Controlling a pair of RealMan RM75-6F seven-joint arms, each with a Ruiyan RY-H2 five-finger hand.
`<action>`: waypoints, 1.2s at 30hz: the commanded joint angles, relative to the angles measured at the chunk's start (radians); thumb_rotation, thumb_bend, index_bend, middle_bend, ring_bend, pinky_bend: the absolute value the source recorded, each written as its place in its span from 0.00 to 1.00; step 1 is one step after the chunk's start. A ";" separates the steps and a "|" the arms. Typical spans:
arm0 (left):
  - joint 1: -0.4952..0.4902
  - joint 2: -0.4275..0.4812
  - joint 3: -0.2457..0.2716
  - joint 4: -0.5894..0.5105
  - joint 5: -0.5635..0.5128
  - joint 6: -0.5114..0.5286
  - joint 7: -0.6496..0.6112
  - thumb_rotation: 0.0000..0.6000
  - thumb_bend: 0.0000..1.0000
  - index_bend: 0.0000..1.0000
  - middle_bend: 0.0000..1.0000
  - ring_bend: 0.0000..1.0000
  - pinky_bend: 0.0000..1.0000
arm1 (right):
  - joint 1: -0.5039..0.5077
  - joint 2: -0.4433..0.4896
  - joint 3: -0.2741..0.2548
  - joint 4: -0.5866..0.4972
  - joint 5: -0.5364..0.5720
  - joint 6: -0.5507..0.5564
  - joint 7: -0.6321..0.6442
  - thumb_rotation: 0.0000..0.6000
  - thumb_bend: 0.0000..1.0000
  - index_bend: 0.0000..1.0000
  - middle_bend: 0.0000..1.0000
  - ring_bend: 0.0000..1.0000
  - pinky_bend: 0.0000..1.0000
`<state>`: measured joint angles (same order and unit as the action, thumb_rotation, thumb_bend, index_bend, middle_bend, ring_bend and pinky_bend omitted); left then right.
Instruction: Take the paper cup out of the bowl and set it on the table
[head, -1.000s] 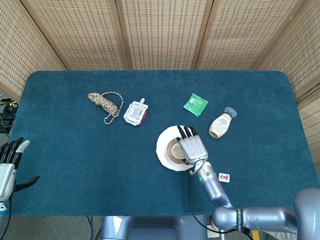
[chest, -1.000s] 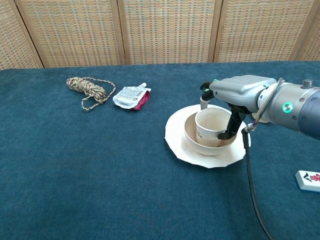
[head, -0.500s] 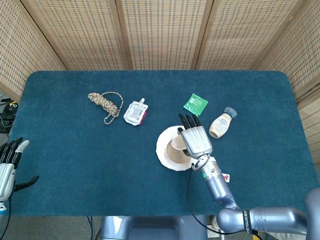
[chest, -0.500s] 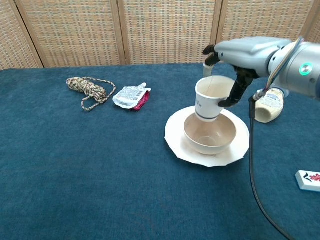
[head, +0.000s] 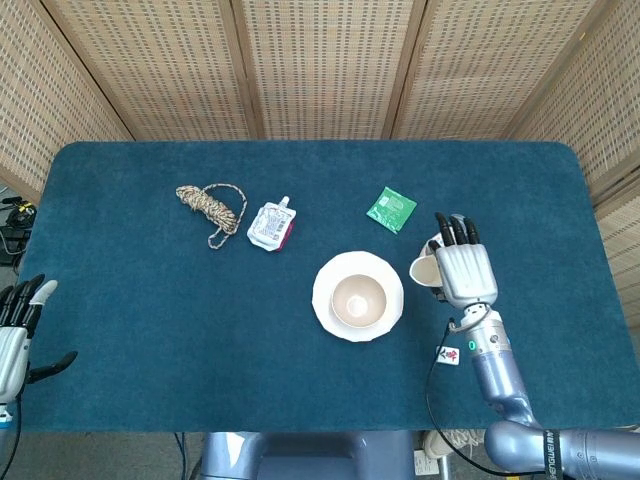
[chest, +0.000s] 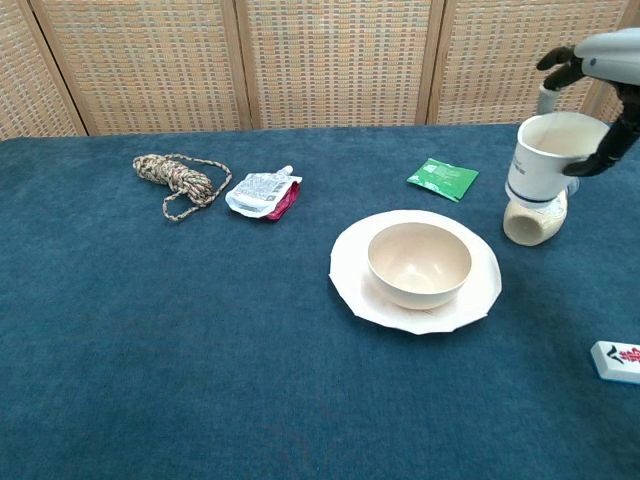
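Above the right side of the blue cloth-covered bench (chest: 150, 330), the right hand (head: 465, 270) holds the white paper cup (chest: 545, 160) by its rim, thumb outside, clear of the cream bowl (chest: 419, 264). Light and thin-walled, the cup will likely crush under a hard squeeze, so a gentle rim pinch suits. Directly beneath lies a small beige bottle (chest: 530, 223), so set-down needs bare cloth. The left hand (head: 20, 325) rests idle, fingers apart.

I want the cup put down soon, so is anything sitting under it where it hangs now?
Yes. The right hand holds the white paper cup above the cream squeeze bottle lying on the blue table, so the spot beneath looks blocked.
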<state>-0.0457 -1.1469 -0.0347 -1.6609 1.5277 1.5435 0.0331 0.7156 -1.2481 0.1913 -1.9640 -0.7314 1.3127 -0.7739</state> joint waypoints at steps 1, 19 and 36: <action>0.000 -0.003 0.003 -0.002 0.005 0.001 0.008 1.00 0.00 0.00 0.00 0.00 0.00 | -0.039 0.020 -0.038 0.018 -0.026 -0.020 0.052 1.00 0.42 0.44 0.10 0.00 0.09; 0.000 -0.009 0.000 0.000 0.001 0.003 0.020 1.00 0.00 0.00 0.00 0.00 0.00 | -0.109 -0.114 -0.117 0.272 -0.046 -0.151 0.187 1.00 0.39 0.43 0.07 0.00 0.09; 0.003 -0.006 -0.003 0.002 0.001 0.011 0.012 1.00 0.00 0.00 0.00 0.00 0.00 | -0.206 -0.037 -0.134 0.130 -0.292 0.088 0.186 1.00 0.26 0.08 0.00 0.00 0.01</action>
<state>-0.0428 -1.1531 -0.0373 -1.6592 1.5288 1.5544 0.0453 0.5481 -1.3158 0.0746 -1.7875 -0.9518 1.3407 -0.6030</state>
